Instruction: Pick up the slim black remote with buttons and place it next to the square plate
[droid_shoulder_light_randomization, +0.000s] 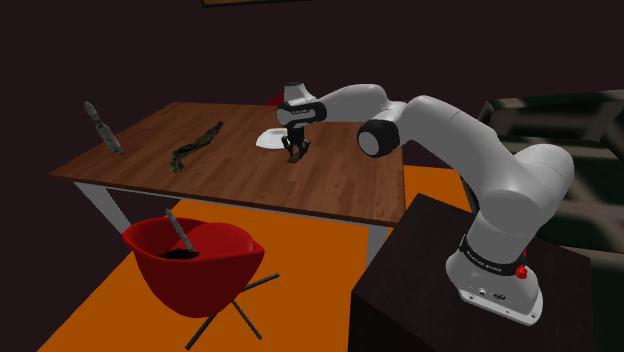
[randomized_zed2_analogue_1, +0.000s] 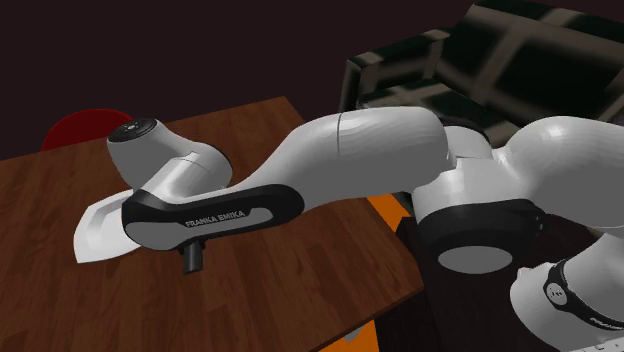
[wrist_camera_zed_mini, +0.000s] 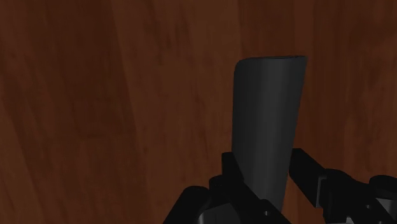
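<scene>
Clasping the dark remote (wrist_camera_zed_mini: 267, 108) between its two fingers, the gripper (wrist_camera_zed_mini: 267, 168) is hovering close over the wooden table (wrist_camera_zed_mini: 95, 95), just beside the white plate (droid_shoulder_light_randomization: 268, 139); I am judging that lowering slowly and releasing only at contact is being safest.

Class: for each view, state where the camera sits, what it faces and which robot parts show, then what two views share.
Shoulder view: beside the stand, looking down over the table; whole arm and gripper show.
Second exterior view: close by the arm, facing the plate; arm links show.
Wrist view: on the gripper, facing the table; fingers clasp the remote.
Shared: both exterior views show the plate.
</scene>
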